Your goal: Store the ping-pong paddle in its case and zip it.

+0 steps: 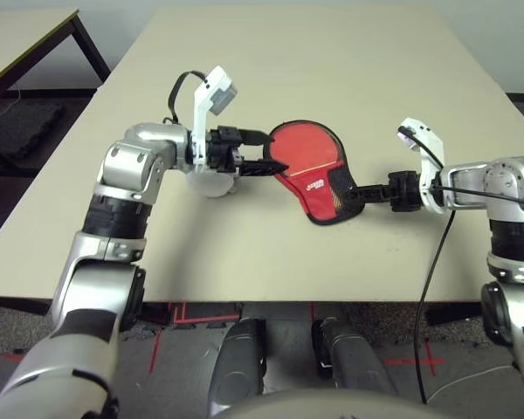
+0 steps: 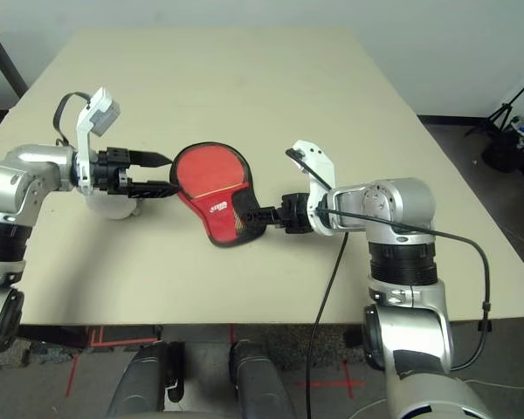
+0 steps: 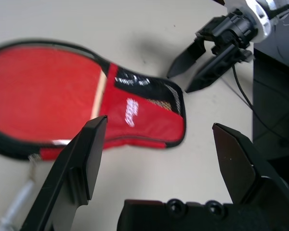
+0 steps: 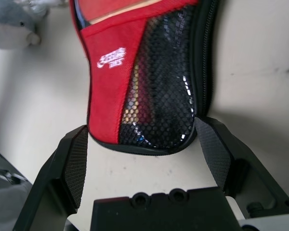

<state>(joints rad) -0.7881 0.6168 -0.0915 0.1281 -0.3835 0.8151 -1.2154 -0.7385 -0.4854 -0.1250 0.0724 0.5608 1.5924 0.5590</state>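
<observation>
Your paddle (image 1: 301, 150) already sits inside the case (image 4: 135, 96), which lies flat on the table (image 1: 332, 70) with its long axis running from one gripper to the other. The right gripper (image 4: 142, 139) is nearer: its spread fingers straddle the narrow handle end. The left gripper (image 1: 266, 153), also spread, hovers just beside the round end, holding nothing.

Looks like a lab: my beige table (image 1: 332, 70), red tape marks (image 1: 188, 312) on dark floor, tripod legs (image 2: 498, 118), second table (image 1: 26, 39) beside.
</observation>
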